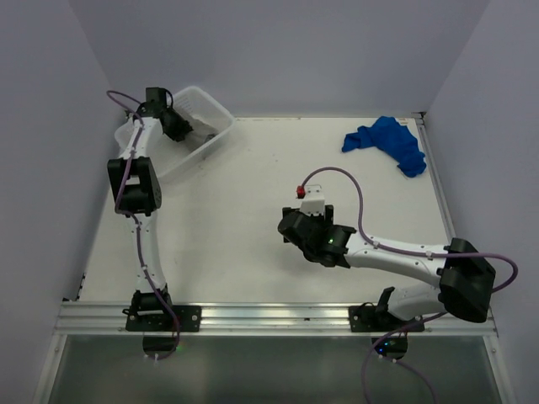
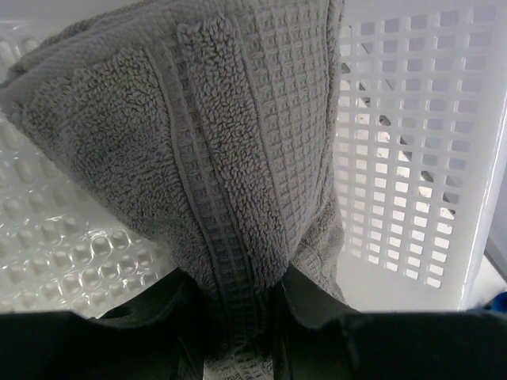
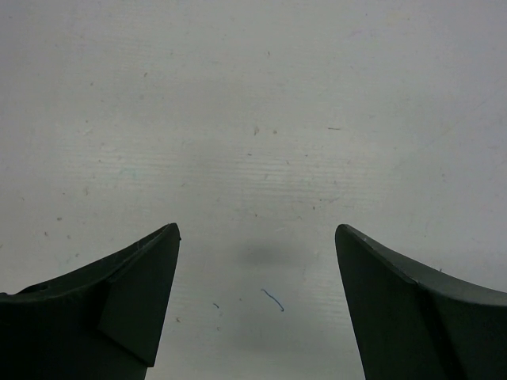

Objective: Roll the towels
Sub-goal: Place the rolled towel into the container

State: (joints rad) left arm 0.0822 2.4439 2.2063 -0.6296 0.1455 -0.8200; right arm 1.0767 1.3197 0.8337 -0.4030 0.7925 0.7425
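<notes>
Two towels were in front of us. The grey towel [image 2: 222, 158] filled most of the left wrist view. It was inside the basket [image 2: 412, 158], a white plastic one with lots of little holes in its wall on the right of that view. The left gripper [image 2: 238, 309] was pinching the grey towel. Its two dark fingers [image 2: 95, 340] sat at the bottom of the frame with a fold of the cloth squeezed between them. In the top view we saw that gripper in the upper left of the frame, reaching into the basket, which stood at the upper left of the table [image 1: 253, 168]. The blue towel [image 1: 387, 143] lay in a crumpled heap on the table in the upper right of the top view, well apart from both arms. The right gripper [image 3: 257, 237] hung over the bare table near the middle of the top view. Its fingers were spread wide with nothing between them, and under them we saw only the white table top with a few small specks.
</notes>
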